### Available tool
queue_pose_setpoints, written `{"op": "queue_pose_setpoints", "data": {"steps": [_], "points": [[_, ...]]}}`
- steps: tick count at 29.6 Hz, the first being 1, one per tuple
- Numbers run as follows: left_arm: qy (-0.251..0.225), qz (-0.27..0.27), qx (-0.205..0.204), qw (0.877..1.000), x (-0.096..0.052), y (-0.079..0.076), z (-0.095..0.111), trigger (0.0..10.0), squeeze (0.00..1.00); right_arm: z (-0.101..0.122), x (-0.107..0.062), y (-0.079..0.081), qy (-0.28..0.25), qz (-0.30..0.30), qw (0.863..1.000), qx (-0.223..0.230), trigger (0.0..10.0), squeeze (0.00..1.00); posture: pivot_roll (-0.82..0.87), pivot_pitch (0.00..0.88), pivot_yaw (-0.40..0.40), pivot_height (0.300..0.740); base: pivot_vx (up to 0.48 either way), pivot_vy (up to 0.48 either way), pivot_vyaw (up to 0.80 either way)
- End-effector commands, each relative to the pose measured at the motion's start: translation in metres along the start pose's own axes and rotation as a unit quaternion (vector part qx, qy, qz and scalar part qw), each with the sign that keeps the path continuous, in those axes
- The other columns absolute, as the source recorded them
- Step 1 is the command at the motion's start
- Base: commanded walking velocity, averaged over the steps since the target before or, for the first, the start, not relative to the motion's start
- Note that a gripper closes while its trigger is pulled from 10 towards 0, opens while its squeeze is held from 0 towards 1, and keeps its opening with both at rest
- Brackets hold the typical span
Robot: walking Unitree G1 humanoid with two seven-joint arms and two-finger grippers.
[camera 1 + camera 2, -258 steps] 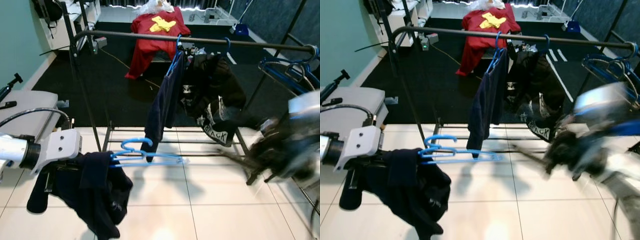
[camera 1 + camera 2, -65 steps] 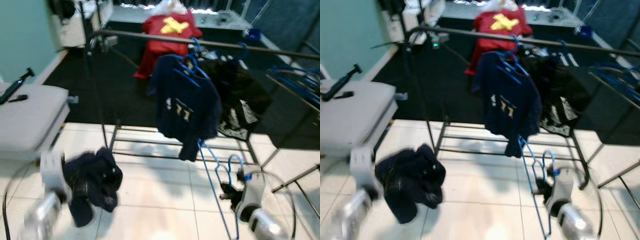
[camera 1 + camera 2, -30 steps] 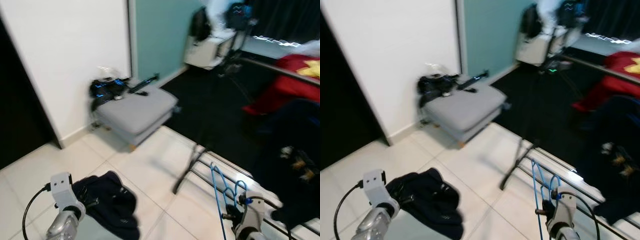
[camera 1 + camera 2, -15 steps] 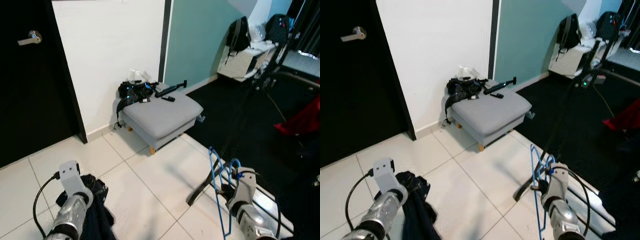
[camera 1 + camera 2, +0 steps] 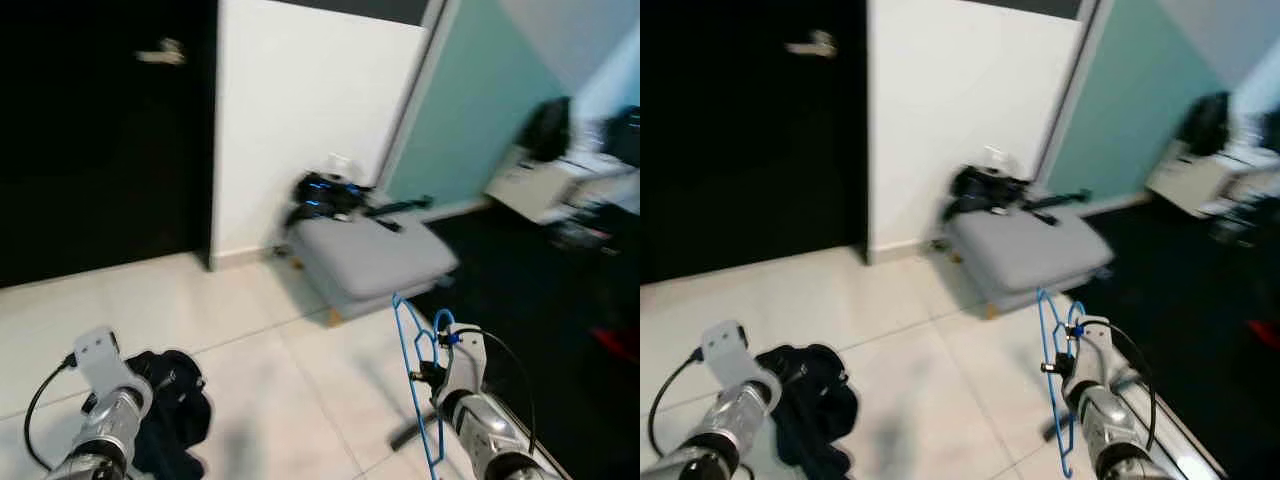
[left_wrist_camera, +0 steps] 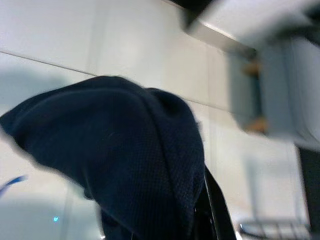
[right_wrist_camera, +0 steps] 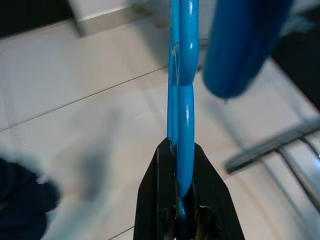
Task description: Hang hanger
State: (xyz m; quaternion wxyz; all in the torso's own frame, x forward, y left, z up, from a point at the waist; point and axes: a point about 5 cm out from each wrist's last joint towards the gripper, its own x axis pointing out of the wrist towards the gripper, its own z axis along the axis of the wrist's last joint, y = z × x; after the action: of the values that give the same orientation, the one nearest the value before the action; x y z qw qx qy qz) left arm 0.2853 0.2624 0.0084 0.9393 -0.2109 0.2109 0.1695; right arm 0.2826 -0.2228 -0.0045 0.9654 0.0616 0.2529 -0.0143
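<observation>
Blue hanger [image 7: 181, 95] pinched in closed right tool [image 7: 181, 200], over tiled floor [image 5: 280, 370]. Dark garment [image 6: 125, 165] draped on left tool [image 5: 150, 395]; finger state unclear.

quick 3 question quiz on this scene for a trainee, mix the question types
1. True or false: the right gripper is shut on the blue hanger.
2. What does the left gripper carry: A) dark garment B) red shirt C) backpack?
3. Fill in: the black bag sits on the grey ______.

Key:
1. True.
2. A, the dark garment.
3. Footstool, by the white wall near the black door.
</observation>
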Motion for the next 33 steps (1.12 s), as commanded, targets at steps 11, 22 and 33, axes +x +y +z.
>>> {"op": "queue_pose_setpoints", "data": {"steps": [11, 22, 33], "points": [[0.018, -0.015, 0.021, 1.0, -0.002, 0.001, -0.009, 10.0, 0.0, 0.009, 0.003, 0.01, -0.033, 0.005, 0.999, -0.02, 10.0, 0.0, 0.12, 0.0, -0.023, 0.74, 0.0, 0.0, 0.74], [0.022, -0.023, 0.032, 0.999, -0.016, 0.024, -0.028, 10.0, 0.0, -0.023, -0.014, 0.006, -0.037, 0.012, 0.999, -0.011, 10.0, 0.0, 0.14, 0.0, -0.047, 0.74, 0.0, 0.0, 0.74], [0.028, -0.093, 0.088, 0.991, -0.022, 0.018, -0.039, 10.0, 0.0, -0.042, -0.034, -0.001, -0.063, 0.0, 0.998, -0.004, 10.0, 0.0, 0.06, 0.036, -0.017, 0.74, 0.0, 0.0, 0.74]]}}
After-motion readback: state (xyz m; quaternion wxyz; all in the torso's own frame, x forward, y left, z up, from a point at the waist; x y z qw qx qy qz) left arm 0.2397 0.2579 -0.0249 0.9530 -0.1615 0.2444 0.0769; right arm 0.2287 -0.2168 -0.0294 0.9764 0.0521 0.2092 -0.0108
